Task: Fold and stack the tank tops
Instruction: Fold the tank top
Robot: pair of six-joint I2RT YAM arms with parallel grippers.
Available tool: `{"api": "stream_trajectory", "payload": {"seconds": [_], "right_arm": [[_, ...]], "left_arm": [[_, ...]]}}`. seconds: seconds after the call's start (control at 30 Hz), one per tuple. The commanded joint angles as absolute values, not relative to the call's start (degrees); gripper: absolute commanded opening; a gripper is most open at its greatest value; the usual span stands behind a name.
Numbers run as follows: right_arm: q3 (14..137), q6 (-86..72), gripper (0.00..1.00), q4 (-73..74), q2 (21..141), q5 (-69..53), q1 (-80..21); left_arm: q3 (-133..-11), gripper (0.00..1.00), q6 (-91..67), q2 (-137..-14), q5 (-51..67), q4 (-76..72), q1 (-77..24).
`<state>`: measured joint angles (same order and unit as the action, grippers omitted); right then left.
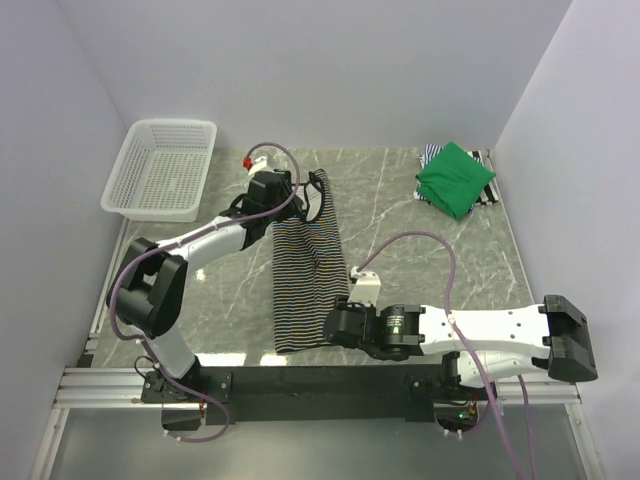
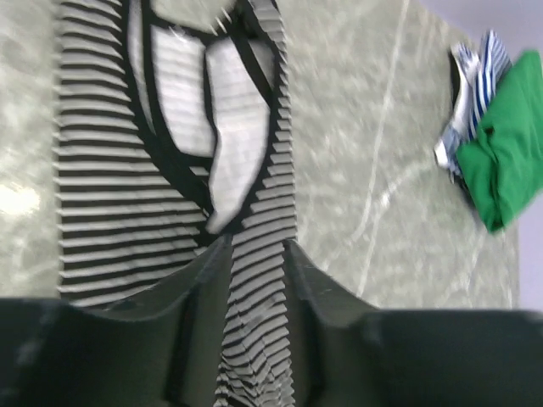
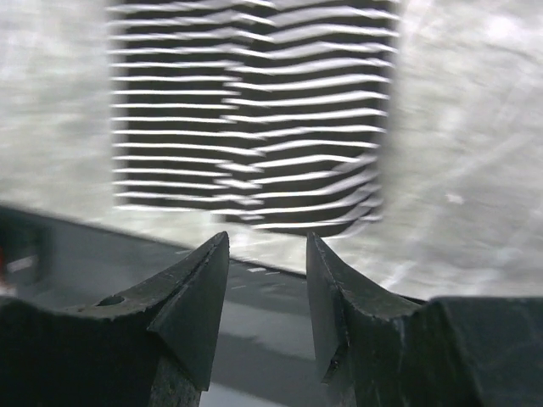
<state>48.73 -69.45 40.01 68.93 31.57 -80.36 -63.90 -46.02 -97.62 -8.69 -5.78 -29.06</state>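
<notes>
The black-and-white striped tank top [image 1: 305, 275] lies as a long narrow strip down the middle of the table. My left gripper [image 1: 300, 200] is at its far end, partly open and empty above the striped cloth [image 2: 254, 280] near the straps. My right gripper [image 1: 327, 325] is open and empty at the strip's near right corner, with the hem [image 3: 254, 110] just ahead of its fingertips [image 3: 212, 254]. The green tank top [image 1: 455, 178] lies folded at the far right on the blue-and-white striped top [image 1: 430, 155]. Both also show in the left wrist view, the green top [image 2: 505, 161] and the blue-striped top [image 2: 479, 72].
A white mesh basket [image 1: 160, 168] stands at the far left corner. White walls close in the table on three sides. The black mounting rail [image 1: 300, 380] runs along the near edge, under my right gripper.
</notes>
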Motion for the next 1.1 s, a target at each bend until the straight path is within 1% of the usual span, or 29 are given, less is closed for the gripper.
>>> {"api": "stream_trajectory", "payload": {"seconds": [0.0,0.03,0.1,0.13,0.4,0.43,0.47,0.57,0.7,0.73,0.77,0.8,0.83,0.93,0.97,1.03,1.07], "right_arm": [[45.3,-73.5,0.49,40.5,68.1,33.5,-78.9],[43.5,-73.2,0.49,39.3,68.1,32.5,-77.8],[41.8,-71.7,0.48,35.3,68.3,31.1,-76.8],[40.4,-71.2,0.48,34.0,68.7,29.7,-76.5],[36.0,-70.5,0.47,25.5,73.7,24.4,-75.9],[35.0,-70.6,0.47,24.9,73.9,24.0,-76.0],[34.5,-70.8,0.44,24.4,74.2,23.8,-76.0],[32.6,-71.9,0.42,23.2,75.0,22.6,-76.1],[30.0,-73.4,0.41,22.6,73.3,21.4,-75.9],[29.5,-73.6,0.41,23.0,72.7,21.9,-75.9],[29.4,-73.7,0.41,23.3,72.2,22.1,-75.9],[29.5,-73.5,0.42,24.0,70.9,22.3,-75.9],[30.4,-73.0,0.42,24.7,70.1,23.4,-76.0],[34.0,-71.3,0.42,28.5,67.4,25.0,-76.6],[35.2,-70.5,0.42,30.2,66.7,26.3,-77.7],[39.1,-68.2,0.42,31.5,65.4,28.0,-78.4],[40.2,-67.2,0.42,31.6,65.5,28.3,-78.6]], "left_arm": [[-66.3,0.33,-45.3,-97.6,-3.2,-3.8,-30.7],[-68.4,0.27,-44.8,-98.7,-2.1,-2.9,-31.5],[-70.2,0.23,-44.1,-102.3,-1.4,-0.9,-33.0],[-72.0,0.18,-44.3,-103.5,-1.4,-0.3,-33.2],[-81.4,0.11,-45.4,-116.0,-6.4,8.8,-32.5],[-83.2,0.09,-45.1,-117.0,-7.2,10.1,-32.3],[-84.4,0.07,-45.1,-117.9,-8.0,11.5,-32.1],[-87.8,0.01,-44.1,-121.6,-9.0,14.2,-30.9],[-88.6,0.01,-43.2,-123.1,-8.0,12.8,-29.2],[-88.4,0.01,-42.7,-123.0,-8.0,12.1,-29.2],[-88.4,0.06,-42.3,-122.8,-7.4,11.1,-29.1],[-88.5,0.08,-41.8,-122.4,-6.7,10.6,-29.1],[-88.9,0.14,-41.1,-122.3,-6.6,10.2,-29.1],[-88.5,0.25,-39.8,-120.3,-4.6,8.5,-29.1],[-88.3,0.33,-39.7,-119.6,-4.4,8.1,-29.1],[-87.5,0.42,-39.3,-117.3,-3.1,6.9,-29.1],[-87.2,0.44,-39.3,-116.5,-3.3,6.7,-29.1]]}}
